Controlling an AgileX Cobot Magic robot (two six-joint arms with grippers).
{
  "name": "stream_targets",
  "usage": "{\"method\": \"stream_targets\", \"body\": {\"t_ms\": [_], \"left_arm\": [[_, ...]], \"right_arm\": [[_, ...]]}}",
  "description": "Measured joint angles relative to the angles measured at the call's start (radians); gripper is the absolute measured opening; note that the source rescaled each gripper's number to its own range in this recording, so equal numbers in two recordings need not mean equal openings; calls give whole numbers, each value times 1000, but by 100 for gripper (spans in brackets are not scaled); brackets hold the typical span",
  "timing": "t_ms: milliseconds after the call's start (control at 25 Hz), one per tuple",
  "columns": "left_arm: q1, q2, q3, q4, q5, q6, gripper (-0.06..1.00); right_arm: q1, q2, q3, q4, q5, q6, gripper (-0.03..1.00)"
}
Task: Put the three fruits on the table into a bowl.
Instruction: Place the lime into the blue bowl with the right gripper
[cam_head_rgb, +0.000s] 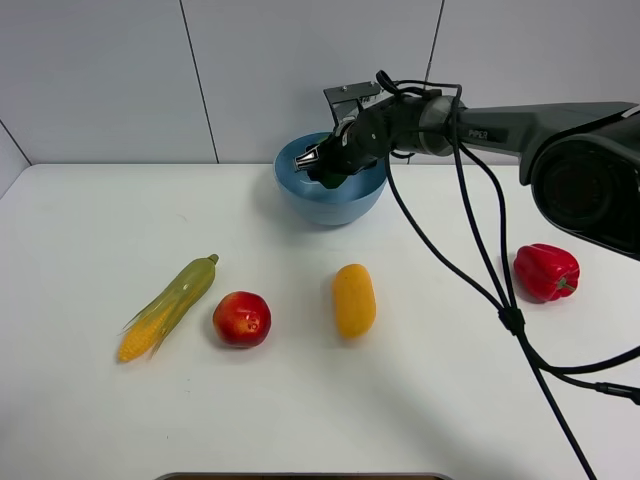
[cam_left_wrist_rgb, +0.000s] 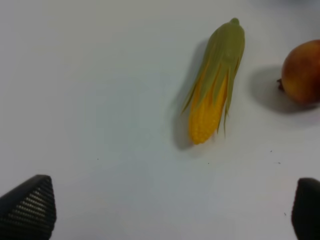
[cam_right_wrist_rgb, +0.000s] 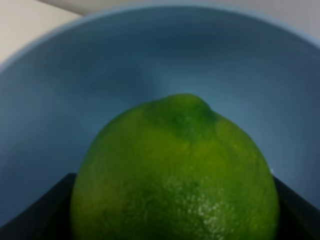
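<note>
Writing: small white lettering on the right arm's dark casing, too small to read; no other labels legible.
Lime (cam_right_wrist_rgb: 175, 175): one, round, green, finely pebbled skin with a soft gloss; held over the inside of the bowl.
Bowl (cam_head_rgb: 330, 205): one, round, deep, smooth glossy light blue; at the far middle of the table.
Mango (cam_head_rgb: 354, 300): one, oblong, yellow-orange, matt; lying on the table's middle, well apart from the bowl.
Apple (cam_head_rgb: 241, 319): one, round, shiny red with a yellow blush; on the table between mango and corn cob.
Corn cob (cam_head_rgb: 168, 307): one, tapered, green husk over yellow kernels; just beside the apple.
Bell pepper (cam_head_rgb: 546, 271): one, glossy red, lobed; alone at the right side.
Table (cam_head_rgb: 300, 420): white, smooth.
Right gripper (cam_head_rgb: 322, 165): over the bowl, dark fingers pressed against the lime's two sides.
Left gripper (cam_left_wrist_rgb: 170, 210): ribbed black fingertips spread wide, holding nothing, above bare table near the corn cob.
Cables (cam_head_rgb: 510, 320): black, looping down from the right arm.
</note>
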Motion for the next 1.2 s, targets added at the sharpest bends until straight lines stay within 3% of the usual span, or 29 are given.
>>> {"method": "stream_targets", "body": {"t_ms": [760,1040,1200], "left_arm": [[0,0,0,0,0,0,100],[0,0,0,0,0,0,100],[0,0,0,0,0,0,100]], "right_arm": [[0,45,0,0,-64,0,22],[0,45,0,0,-100,0,56],[0,39,0,0,-97,0,83]]}}
